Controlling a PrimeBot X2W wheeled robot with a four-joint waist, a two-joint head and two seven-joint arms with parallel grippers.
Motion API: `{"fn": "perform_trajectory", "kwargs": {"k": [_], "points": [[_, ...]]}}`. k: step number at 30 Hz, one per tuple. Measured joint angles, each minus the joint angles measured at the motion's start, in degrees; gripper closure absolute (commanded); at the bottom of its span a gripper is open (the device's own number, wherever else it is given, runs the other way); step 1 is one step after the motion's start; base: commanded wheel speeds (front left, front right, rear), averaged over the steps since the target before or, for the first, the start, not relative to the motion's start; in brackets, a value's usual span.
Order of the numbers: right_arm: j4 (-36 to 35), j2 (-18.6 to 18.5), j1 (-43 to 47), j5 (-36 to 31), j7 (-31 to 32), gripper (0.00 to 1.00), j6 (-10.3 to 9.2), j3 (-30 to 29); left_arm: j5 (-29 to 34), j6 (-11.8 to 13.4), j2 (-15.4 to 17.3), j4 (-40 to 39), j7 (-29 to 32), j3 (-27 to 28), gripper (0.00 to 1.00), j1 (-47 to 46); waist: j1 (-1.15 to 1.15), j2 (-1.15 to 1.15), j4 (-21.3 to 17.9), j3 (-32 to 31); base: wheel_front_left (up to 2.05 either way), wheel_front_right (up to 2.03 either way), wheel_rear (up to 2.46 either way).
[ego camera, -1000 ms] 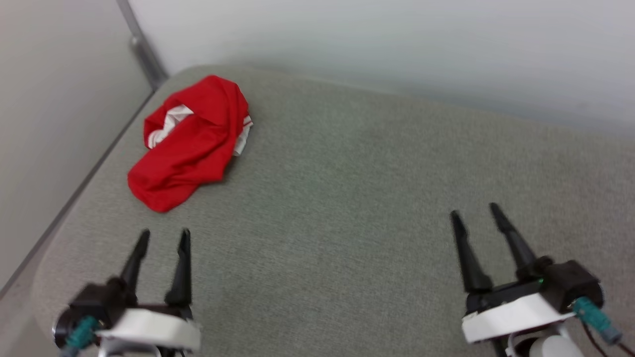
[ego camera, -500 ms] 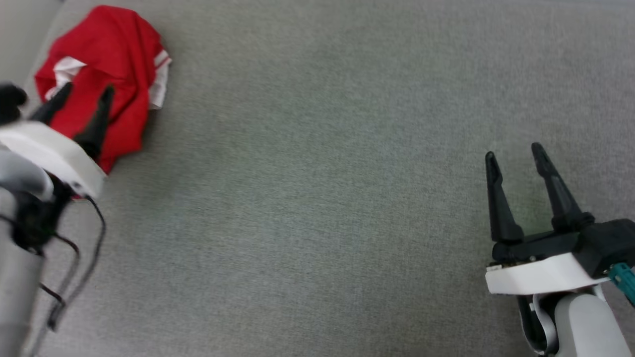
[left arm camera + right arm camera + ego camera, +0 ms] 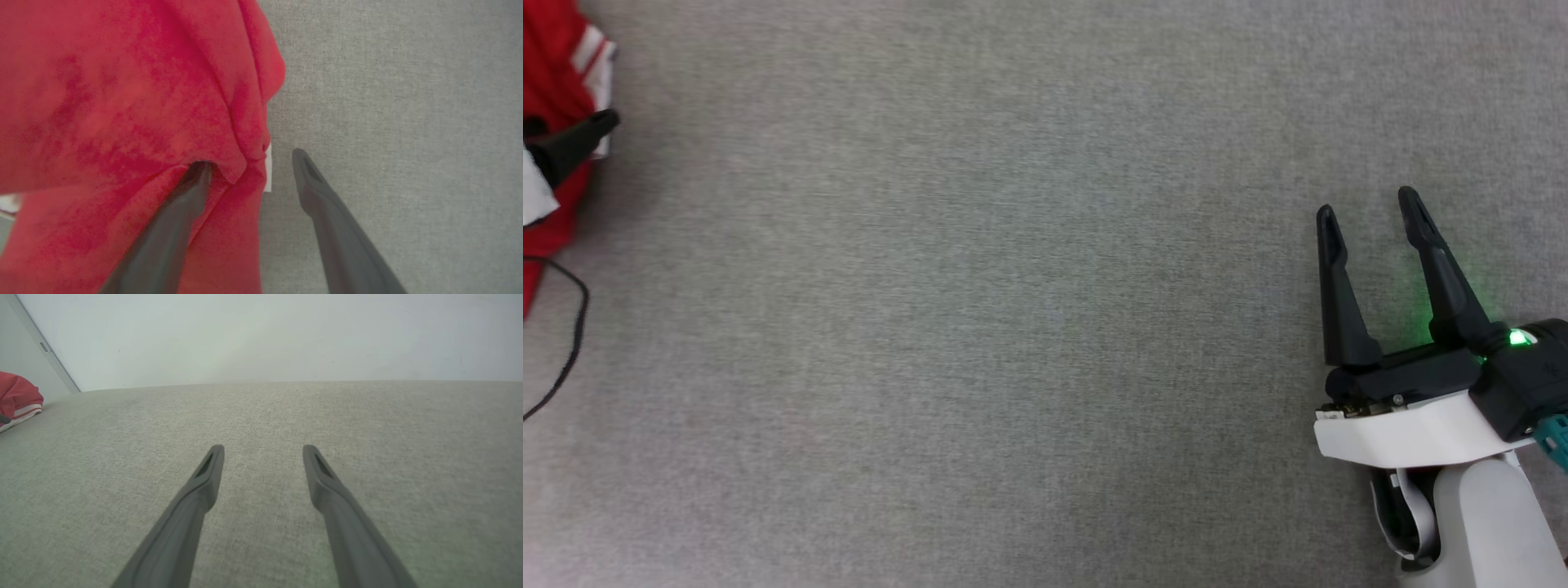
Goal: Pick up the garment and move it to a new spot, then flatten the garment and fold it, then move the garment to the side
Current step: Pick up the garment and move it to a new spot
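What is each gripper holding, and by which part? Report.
Nothing is held. The left gripper stands open astride an edge of the garment; the right gripper is open.

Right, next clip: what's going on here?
The robot's left pincer stands open at the edge of a crumpled red shirt lying on a grey padded surface, one finger tucked under a fold, the other over bare surface beside it. Nothing is gripped yet. The right pincer hovers open above bare surface, well away from the shirt.
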Motion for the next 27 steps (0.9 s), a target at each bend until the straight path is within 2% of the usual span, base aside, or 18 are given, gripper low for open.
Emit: {"fn": "perform_trajectory", "kwargs": {"k": [6,7,8,9,18,27], "points": [[-0.5,0.0,0.0,0.0,0.0,0.0,0.0,0.4,1.0,0.0,0.9,6.4,0.7,-2.2,0.0,-2.3,-0.01,0.0,-1.7,2.0,0.0,0.0,0.0],[-0.5,0.0,0.0,0.0,0.0,0.0,0.0,0.4,0.9,0.0,0.9,7.1,1.0,-2.5,0.51,-2.6,-0.01,0.0,-1.8,2.0,0.0,0.0,0.0],[-0.5,0.0,0.0,0.0,0.0,0.0,0.0,0.4,0.6,0.0,0.7,7.8,1.1,-2.8,0.95,-2.8,-0.01,0.0,-1.9,1.9,0.0,0.0,0.0],[-0.4,0.0,0.0,-0.1,0.0,0.0,0.0,0.4,0.3,0.0,0.5,8.5,1.1,-3.0,1.0,-3.1,-0.01,0.0,-1.9,1.8,0.0,0.0,0.0],[1.6,0.0,0.4,0.1,0.0,0.0,0.0,0.5,-4.6,0.1,-0.6,8.6,-1.8,-6.5,1.0,-0.7,-0.01,0.0,-1.6,-2.5,0.0,0.0,0.0],[4.2,0.0,1.5,2.7,0.0,0.0,0.0,0.1,-11.7,0.1,-0.7,-2.8,-4.9,-11.0,1.0,6.1,-0.01,0.0,-1.9,-10.1,0.0,0.0,0.0]]}}
